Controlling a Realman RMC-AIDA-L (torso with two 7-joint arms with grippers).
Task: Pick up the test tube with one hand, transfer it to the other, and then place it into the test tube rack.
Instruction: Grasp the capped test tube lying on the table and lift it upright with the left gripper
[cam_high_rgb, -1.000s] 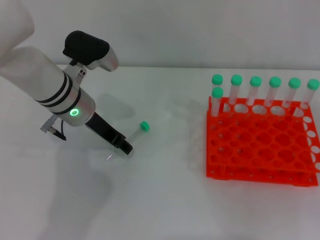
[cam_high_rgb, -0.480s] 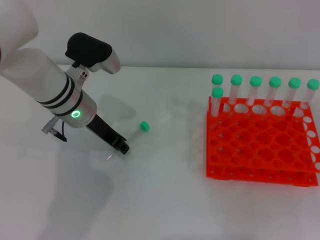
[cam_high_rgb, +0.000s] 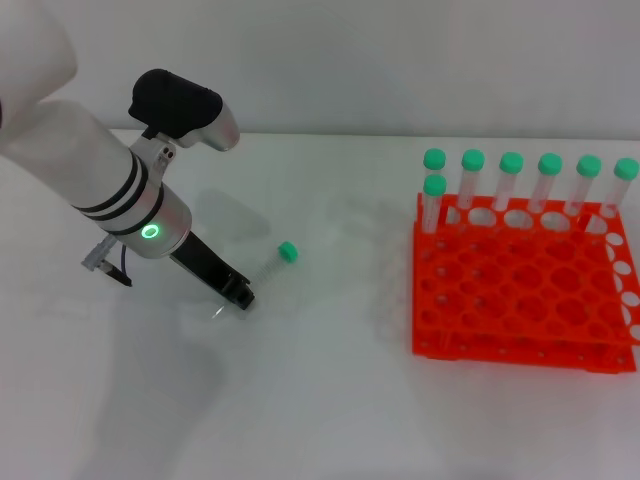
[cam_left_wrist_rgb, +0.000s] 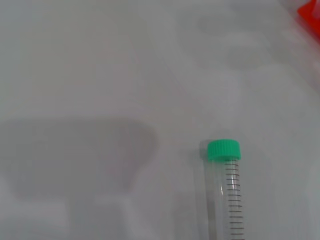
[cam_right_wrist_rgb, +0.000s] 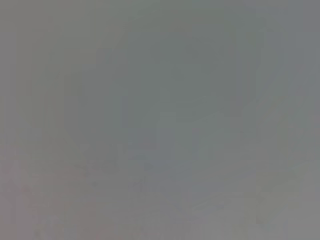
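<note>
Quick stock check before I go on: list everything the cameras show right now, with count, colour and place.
test tube: one, clear with green cap, lying on the table between the left gripper's fingers.
racked tubes: seven, clear with green caps, upright along the rack's far edge.
test tube rack: one, orange-red, right side of the table.
table: one, white.
left gripper: one, black, low around the lying tube's body.
right gripper: not in view.

My right wrist camera gives me only a flat, featureless grey field from edge to edge, slightly lighter toward one side. I can make out no object, edge or surface in it, and I cannot tell what the camera is facing.
</note>
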